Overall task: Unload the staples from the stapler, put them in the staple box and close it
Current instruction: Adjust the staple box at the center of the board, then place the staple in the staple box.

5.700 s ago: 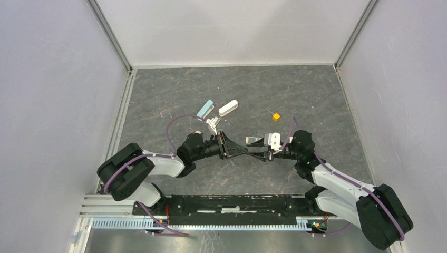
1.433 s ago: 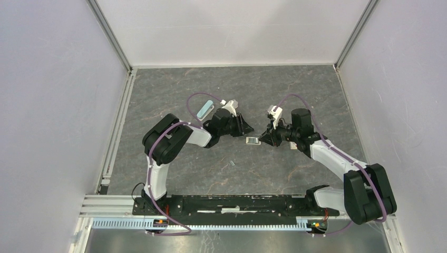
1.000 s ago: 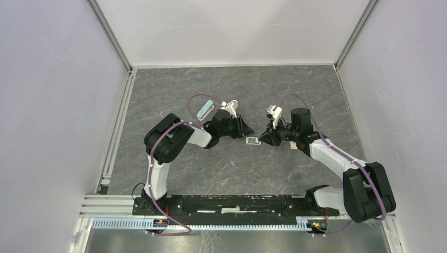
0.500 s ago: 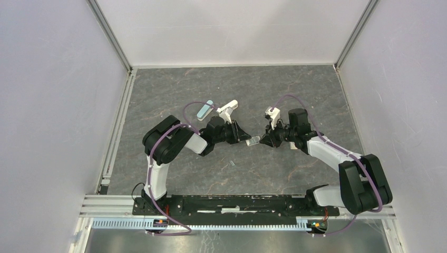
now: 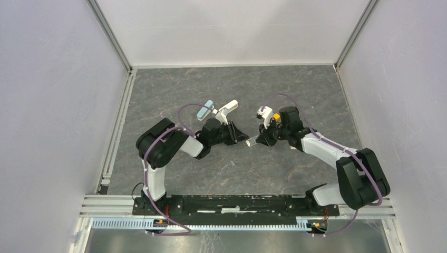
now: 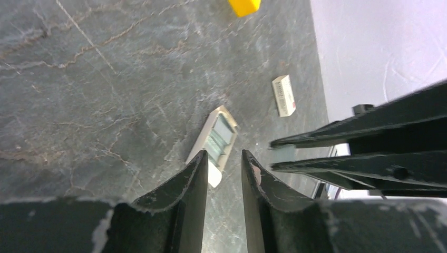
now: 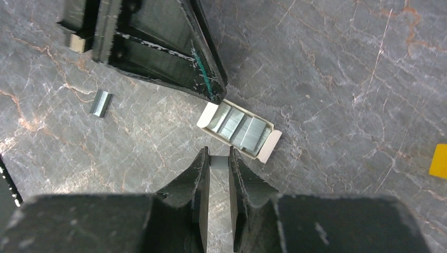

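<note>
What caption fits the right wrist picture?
Right pincer pinching a small grey piece beside the open staple box, left pincer opposite.

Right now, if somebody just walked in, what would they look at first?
Probably the two black claws meeting nose to nose in the middle of the grey table. The left claw and the right claw point at each other over a little open box of staples. The right claw pinches a small pale piece, and a bright yellow cube sits off to one side.
</note>
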Available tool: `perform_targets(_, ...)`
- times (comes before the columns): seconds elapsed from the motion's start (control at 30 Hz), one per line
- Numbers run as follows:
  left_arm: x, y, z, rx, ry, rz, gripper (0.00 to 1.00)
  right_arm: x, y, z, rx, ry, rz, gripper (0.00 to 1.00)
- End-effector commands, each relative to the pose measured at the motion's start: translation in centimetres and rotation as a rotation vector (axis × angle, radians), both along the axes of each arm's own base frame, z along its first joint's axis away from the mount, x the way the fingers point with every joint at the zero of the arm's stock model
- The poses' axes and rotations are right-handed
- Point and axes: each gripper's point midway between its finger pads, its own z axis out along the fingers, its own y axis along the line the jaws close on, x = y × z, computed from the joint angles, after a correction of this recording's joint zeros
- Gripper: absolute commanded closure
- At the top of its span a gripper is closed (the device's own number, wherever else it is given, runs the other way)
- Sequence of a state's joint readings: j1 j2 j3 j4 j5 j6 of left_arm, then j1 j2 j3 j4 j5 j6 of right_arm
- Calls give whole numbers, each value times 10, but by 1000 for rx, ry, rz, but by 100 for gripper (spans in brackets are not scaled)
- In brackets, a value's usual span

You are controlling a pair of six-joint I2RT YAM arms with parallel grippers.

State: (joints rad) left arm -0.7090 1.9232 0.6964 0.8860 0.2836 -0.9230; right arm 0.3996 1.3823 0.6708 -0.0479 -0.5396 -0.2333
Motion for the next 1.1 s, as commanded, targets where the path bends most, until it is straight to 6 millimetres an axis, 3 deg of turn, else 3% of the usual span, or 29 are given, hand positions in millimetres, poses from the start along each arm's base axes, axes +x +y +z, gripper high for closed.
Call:
perform_targets(0.0,11,16,47,-17,-147,91,63,21,4,12,-59,-73,-35,86)
perform_targets(0.13,2,42,67,34,-236,141,62,24,6,5,-85,-37,-58,86)
perform_targets(0.27,-15,81,101,97,-348,222,61,24,5,-2,-91,-9,-111,87)
perform_targets(0.47,-45,134,140,133,-447,321,60,33,6,2,-81,-36,-184,86)
perform_targets(0.57,-59,152,147,125,-455,346,60,31,9,-1,-76,-21,-179,86)
perform_targets(0.73,-77,171,139,111,-428,372,60,28,13,-6,-76,3,-170,86)
perform_targets(1.07,-84,178,135,83,-406,385,60,28,18,-14,-92,-2,-167,85)
